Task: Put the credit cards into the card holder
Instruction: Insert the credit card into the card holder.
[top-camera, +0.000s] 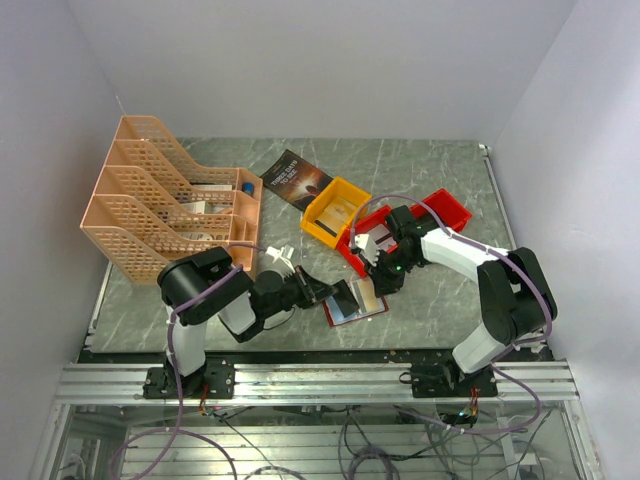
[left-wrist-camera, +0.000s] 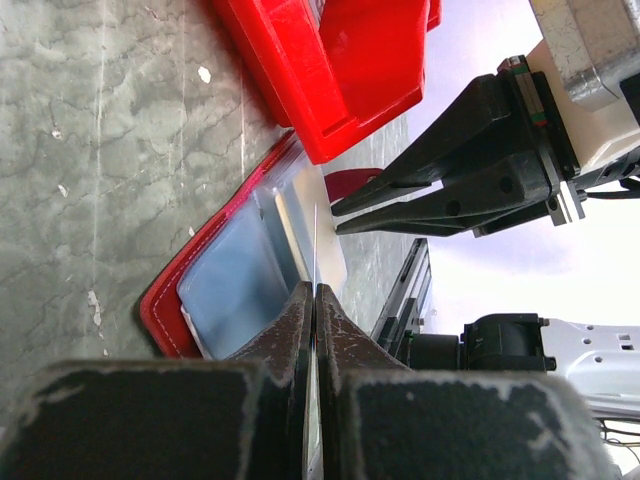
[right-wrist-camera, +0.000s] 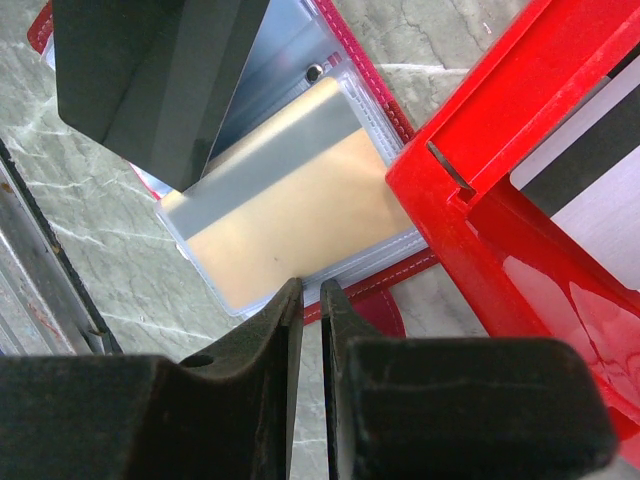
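Note:
The card holder (top-camera: 357, 306) lies open on the table, dark red with clear pockets (left-wrist-camera: 230, 280); one pocket holds a tan card (right-wrist-camera: 300, 210). My left gripper (top-camera: 326, 290) (left-wrist-camera: 315, 290) is shut on a thin credit card (left-wrist-camera: 315, 240), held edge-on with its far end down at the pockets. From the right wrist view this card (right-wrist-camera: 270, 60) looks black. My right gripper (top-camera: 376, 284) (right-wrist-camera: 310, 285) is closed to a narrow slit, its tips on the near edge of the tan card's pocket. Another card (right-wrist-camera: 590, 190) with a black stripe lies in the red bin (right-wrist-camera: 470, 170).
Two red bins (top-camera: 440, 210) and a yellow bin (top-camera: 337, 210) stand just behind the holder, one red bin touching its edge. A dark book (top-camera: 295, 178) lies further back. An orange file rack (top-camera: 165, 195) fills the left side. The metal rail (top-camera: 320, 380) runs along the front.

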